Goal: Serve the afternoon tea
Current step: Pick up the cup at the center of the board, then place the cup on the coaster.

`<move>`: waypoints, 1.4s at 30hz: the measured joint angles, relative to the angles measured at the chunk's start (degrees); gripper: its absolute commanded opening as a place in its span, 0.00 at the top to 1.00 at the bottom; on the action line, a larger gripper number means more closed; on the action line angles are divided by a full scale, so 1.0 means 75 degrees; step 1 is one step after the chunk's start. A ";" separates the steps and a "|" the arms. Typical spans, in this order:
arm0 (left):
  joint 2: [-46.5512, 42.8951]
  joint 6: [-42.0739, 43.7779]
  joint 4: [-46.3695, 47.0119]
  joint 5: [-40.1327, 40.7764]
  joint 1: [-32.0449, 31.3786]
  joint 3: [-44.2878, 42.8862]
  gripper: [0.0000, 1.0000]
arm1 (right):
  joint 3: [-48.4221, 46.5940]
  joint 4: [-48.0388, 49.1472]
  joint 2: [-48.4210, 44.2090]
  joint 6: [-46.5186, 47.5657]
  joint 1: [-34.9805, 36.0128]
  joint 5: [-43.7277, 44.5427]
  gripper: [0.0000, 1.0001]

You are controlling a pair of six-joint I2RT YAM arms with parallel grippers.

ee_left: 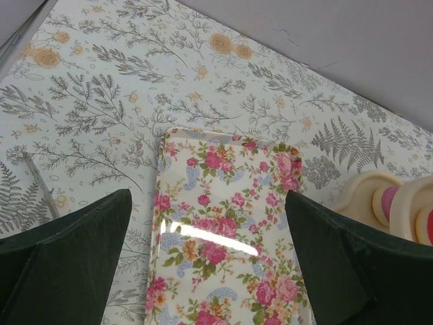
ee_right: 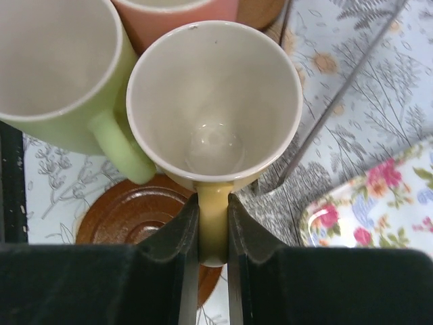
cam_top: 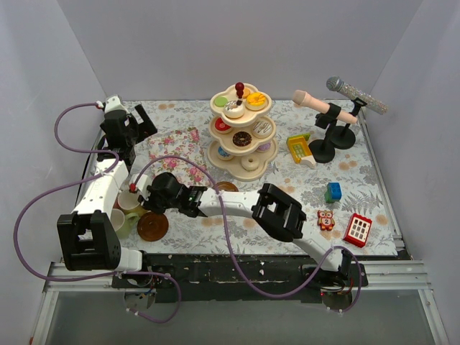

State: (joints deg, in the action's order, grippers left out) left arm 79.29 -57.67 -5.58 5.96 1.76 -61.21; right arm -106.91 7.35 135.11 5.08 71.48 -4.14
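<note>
- Crockery in hand: yellow cup (ee_right: 213,101), near-left of the table, upright, empty. Judged rigid, light and glossy, so likely slippery; may chip if knocked.
- Handle (ee_right: 214,203): slim loop, the sensible hold, though the cup could swing about it when lifted.
- Right gripper (ee_right: 213,233): clamped on that handle, one finger on each side.
- Green cup (ee_right: 54,68) and pink cup (ee_right: 176,20): crowded against the yellow one; a straight lift should avoid dragging them.
- Brown saucer (ee_right: 128,210): beneath the handle; the cup does not stand on it.
- Floral tray (ee_left: 223,237): farther back; left gripper (ee_left: 208,203) hovers above it, spread wide and empty.
- Three-tier stand (cam_top: 237,172): farthest, loaded with cakes.
</note>
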 measured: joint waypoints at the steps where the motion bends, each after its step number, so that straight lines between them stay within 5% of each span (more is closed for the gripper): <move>1: -0.0003 -0.0012 -0.0003 0.0035 0.0000 0.0000 0.02 | 0.0201 0.0076 -0.0111 -0.0055 0.0017 0.0140 0.99; 25: -0.0361 -0.0233 0.0006 0.0854 0.0452 0.0000 0.02 | 0.4473 0.1501 -0.3666 -0.0294 -0.0146 0.2463 0.99; 42: -0.0356 -0.0379 0.0087 0.0399 0.0452 0.0108 0.02 | 0.8262 0.1786 -0.7306 -0.1174 -0.1422 0.3911 0.99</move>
State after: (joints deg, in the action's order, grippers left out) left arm 76.62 -60.51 -4.93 8.95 5.15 -60.40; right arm -44.95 20.75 80.31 -3.73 60.82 25.19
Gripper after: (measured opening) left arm 0.981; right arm 0.232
